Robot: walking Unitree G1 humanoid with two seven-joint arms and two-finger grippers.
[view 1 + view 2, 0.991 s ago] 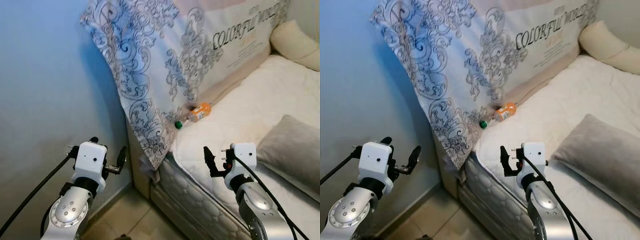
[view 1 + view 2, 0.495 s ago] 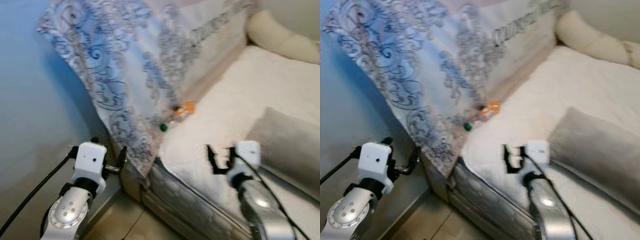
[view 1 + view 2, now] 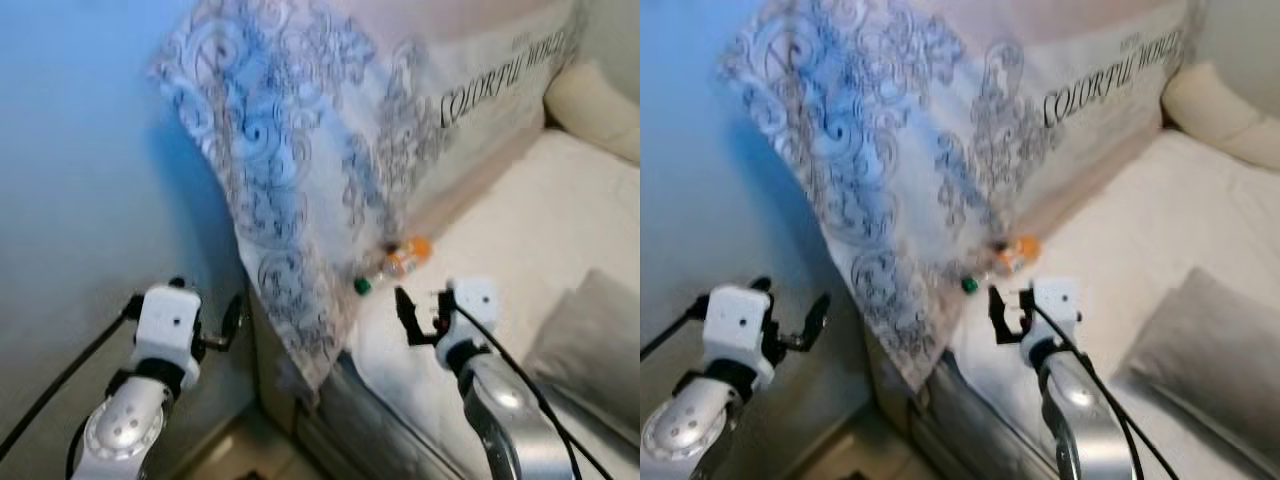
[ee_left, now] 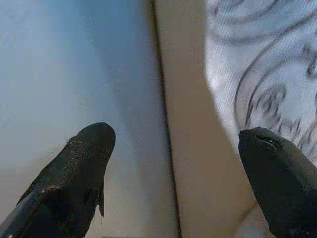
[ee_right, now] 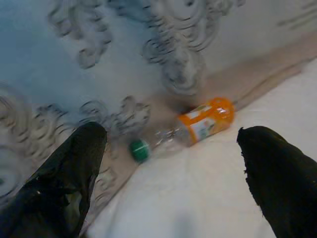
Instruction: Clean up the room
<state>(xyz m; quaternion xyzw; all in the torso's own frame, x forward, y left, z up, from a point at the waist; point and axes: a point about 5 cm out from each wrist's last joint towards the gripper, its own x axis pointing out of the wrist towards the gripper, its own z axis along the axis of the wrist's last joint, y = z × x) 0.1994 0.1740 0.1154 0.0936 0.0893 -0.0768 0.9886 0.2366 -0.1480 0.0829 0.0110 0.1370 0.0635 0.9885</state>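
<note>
Since a second ago your view has swung and come closer to the bed, and the right hand has moved level over the mattress edge to sit just short of the bottle. The picture is blurred, so the robot is probably still in motion. I read this as the approach for a pick-up nearing its end, with the grasp itself not yet begun.

The bottle is the task's thing here: a clear plastic one with an orange label and a green cap, lying on its side on the white mattress, right against the patterned cloth that hangs down over the headboard. The cap end points toward the bed's corner. The clear part looks empty or nearly so, but you cannot be sure through the blur.

In the right wrist view the fingers are spread wide, with the bottle lying between them and farther ahead, not touching either.

Your left hand is also spread and holds nothing; it hovers beside the blue wall, facing the bed frame's edge.

A grey pillow lies well apart on the right.
</note>
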